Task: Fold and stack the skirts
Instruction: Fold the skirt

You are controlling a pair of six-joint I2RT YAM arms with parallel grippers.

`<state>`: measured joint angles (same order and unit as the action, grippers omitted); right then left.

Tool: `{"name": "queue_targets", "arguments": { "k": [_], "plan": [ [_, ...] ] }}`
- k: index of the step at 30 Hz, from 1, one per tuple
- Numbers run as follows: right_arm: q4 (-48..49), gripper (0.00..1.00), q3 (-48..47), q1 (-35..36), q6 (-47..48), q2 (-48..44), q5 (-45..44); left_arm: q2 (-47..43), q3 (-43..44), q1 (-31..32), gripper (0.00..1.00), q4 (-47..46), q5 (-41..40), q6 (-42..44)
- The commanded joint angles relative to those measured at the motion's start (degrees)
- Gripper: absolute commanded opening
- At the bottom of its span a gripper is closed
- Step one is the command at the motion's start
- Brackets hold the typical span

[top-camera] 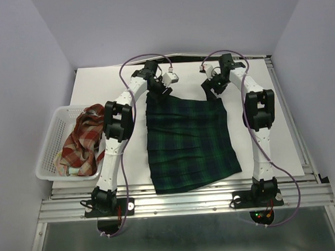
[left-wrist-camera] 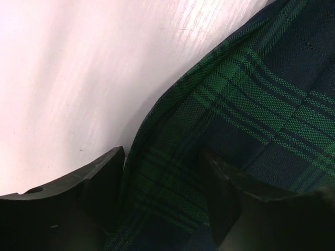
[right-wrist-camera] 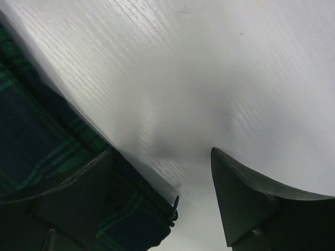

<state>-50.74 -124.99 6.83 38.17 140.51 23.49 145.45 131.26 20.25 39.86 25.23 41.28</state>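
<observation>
Green-and-navy plaid fills the middle of the top view: the dark plaid skirt [top-camera: 188, 141] lies spread flat on the white desk [top-camera: 269, 142] between the arms, narrower waist end far and pleated hem near. The red-and-cream plaid skirt [top-camera: 81, 138] sits crumpled in the white mesh basket [top-camera: 45, 160] at the left. The left tool [top-camera: 160, 91] and right tool [top-camera: 213, 89] hang at the spread skirt's two far corners. From the left wrist, the jaws stand apart astride the skirt's edge, one finger over bare desk and the other over cloth, with nothing pinched. From the right wrist, the jaws are wide, one finger over the corner and the other over bare desk. The fabric looks light and limp, likely to drape and slide, so pinching both waist corners together seems the surest hold.
</observation>
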Motion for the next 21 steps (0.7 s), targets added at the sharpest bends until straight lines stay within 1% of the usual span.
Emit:
{"name": "queue_targets", "arguments": {
  "k": [1, 5, 7, 8, 9, 11, 15, 21],
  "plan": [
    [-2.9, 0.78, -1.6, -0.1, 3.2, -2.3, -2.0, 0.9, -1.9, -0.9, 0.6, 3.2, -2.8, 2.7],
    [-5.3, 0.74, -3.0, -1.3, 3.9, -2.2, -1.2, 0.8, -2.1, -0.9, 0.6, 2.8, -2.8, 2.4],
    [-5.9, 0.74, -4.9, -2.8, 1.9, -2.2, 1.4, 0.5, -2.4, -1.1, 0.6, 2.4, -2.8, 2.7],
    [-6.7, 0.74, -7.8, -3.7, 1.1, -2.1, 2.5, 0.4, -2.8, -1.1, 0.6, 2.2, -2.8, 2.8],
    [-7.3, 0.74, -9.3, -3.8, -0.3, -1.9, 5.2, 0.4, -2.9, -1.1, 0.61, 2.0, -2.7, 2.8],
    [-7.5, 0.75, -11.2, -4.4, -1.5, -2.2, 7.5, 0.3, -3.1, -1.1, 0.61, 1.8, -2.7, 2.8],
    [-6.8, 0.75, -8.3, -4.4, -0.6, -4.4, 12.0, 0.2, -3.2, -1.2, 0.63, 1.5, -2.4, 2.5],
    [-6.4, 0.73, -4.0, -4.4, 3.9, -3.1, 9.4, 0.3, -3.1, -1.4, 0.64, 1.0, -2.4, 2.4]
  ]
}}
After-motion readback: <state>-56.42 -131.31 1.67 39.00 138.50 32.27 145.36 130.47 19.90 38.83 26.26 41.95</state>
